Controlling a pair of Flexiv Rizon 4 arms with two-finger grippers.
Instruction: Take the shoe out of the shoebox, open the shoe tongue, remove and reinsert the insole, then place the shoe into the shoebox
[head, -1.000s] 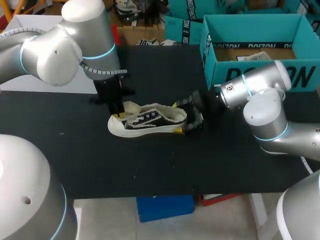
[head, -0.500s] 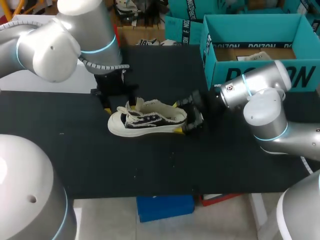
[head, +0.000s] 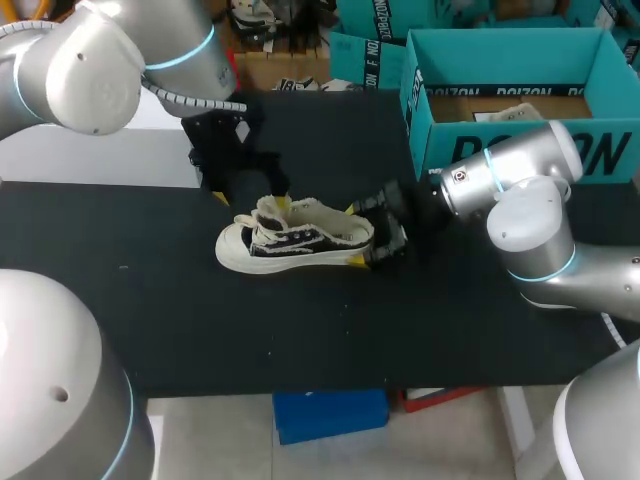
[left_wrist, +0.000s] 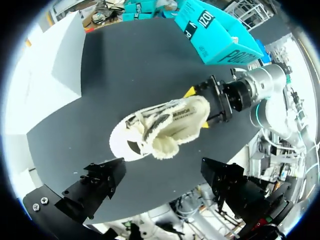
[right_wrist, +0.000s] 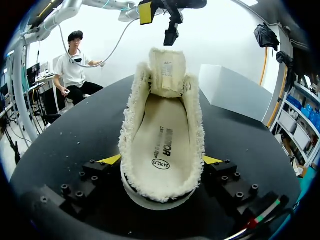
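A black-and-white sneaker (head: 295, 240) with fleece lining lies on its sole in the middle of the black table, toe to the left. Its tongue (right_wrist: 167, 72) stands pulled up and the cream insole (right_wrist: 162, 135) lies inside. My right gripper (head: 378, 235) is at the heel, its yellow fingertips (right_wrist: 111, 160) pressed against both sides of the shoe (right_wrist: 160, 150). My left gripper (head: 248, 195) hangs open above the toe end, touching nothing; the shoe (left_wrist: 160, 127) lies well ahead of its spread fingers (left_wrist: 95, 185). The teal shoebox (head: 510, 90) stands open at the back right.
A white block (head: 90, 160) sits at the table's back left, also seen beside the shoe as the white block (left_wrist: 55, 65). The shoebox (left_wrist: 215, 35) stands just behind my right arm (head: 510, 170). Bare black tabletop (head: 300, 330) stretches in front of the shoe.
My left gripper has opened, let go of the shoe's tongue and pulled up and back from the toe. The tongue stays raised. The right arm and shoe have kept still.
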